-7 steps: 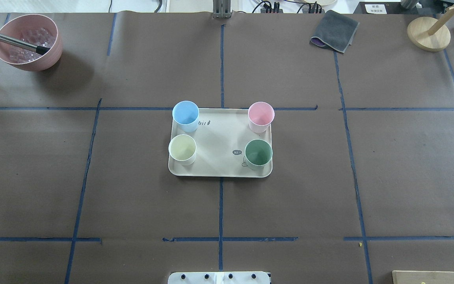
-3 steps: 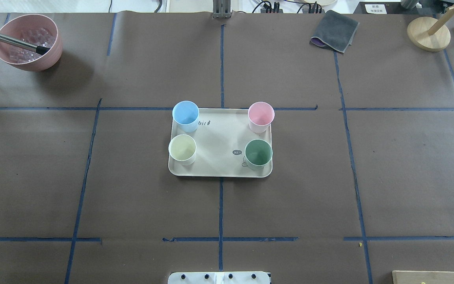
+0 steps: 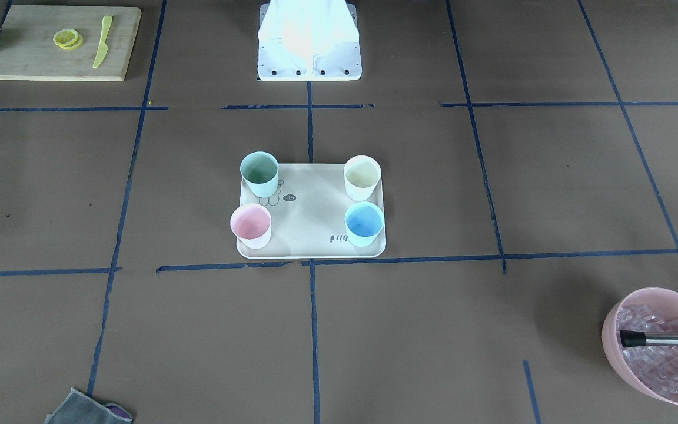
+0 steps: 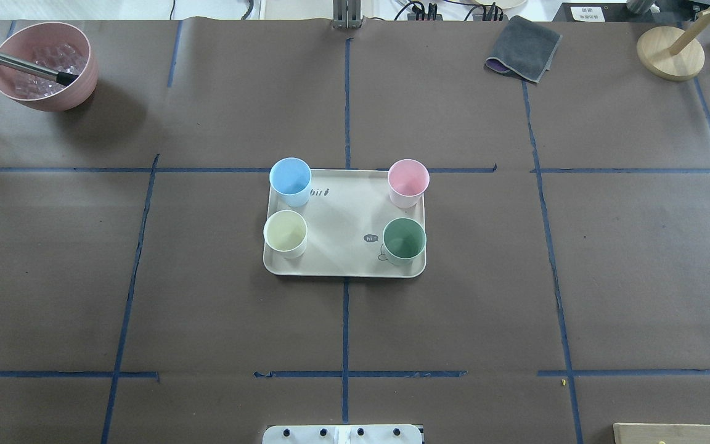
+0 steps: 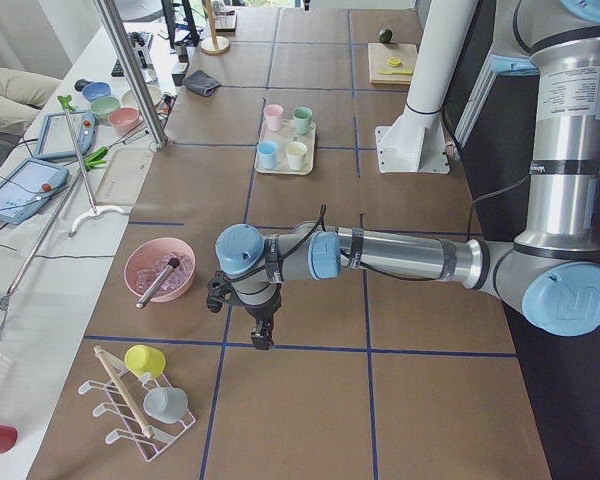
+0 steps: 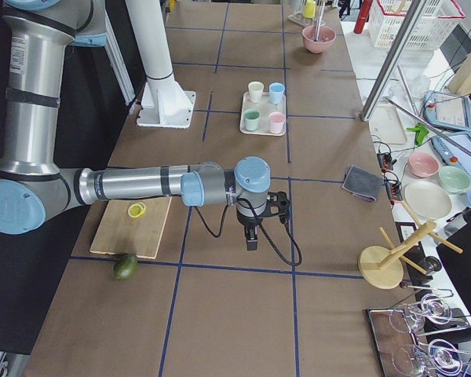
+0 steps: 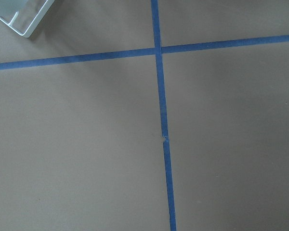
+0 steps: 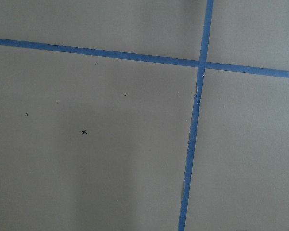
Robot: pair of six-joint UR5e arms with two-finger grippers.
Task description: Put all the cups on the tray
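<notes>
The cream-beige tray (image 4: 342,246) lies at the table's centre. Four cups stand upright on it, one at each corner: light blue (image 4: 290,179), pink (image 4: 408,180), cream-white (image 4: 285,232) and green (image 4: 403,240). The front-facing view shows the same tray (image 3: 309,232) and cups. No gripper shows in the overhead or front-facing view. My left gripper (image 5: 263,338) shows only in the exterior left view, pointing down over bare table far from the tray. My right gripper (image 6: 252,240) shows only in the exterior right view, likewise far off. I cannot tell whether either is open or shut.
A pink bowl of clear cubes (image 4: 44,65) with a metal-handled tool in it stands at the far left corner. A grey cloth (image 4: 523,48) and a wooden stand (image 4: 669,52) are at the far right. A cutting board (image 3: 33,59) with lemon slices lies near the robot base (image 3: 309,41).
</notes>
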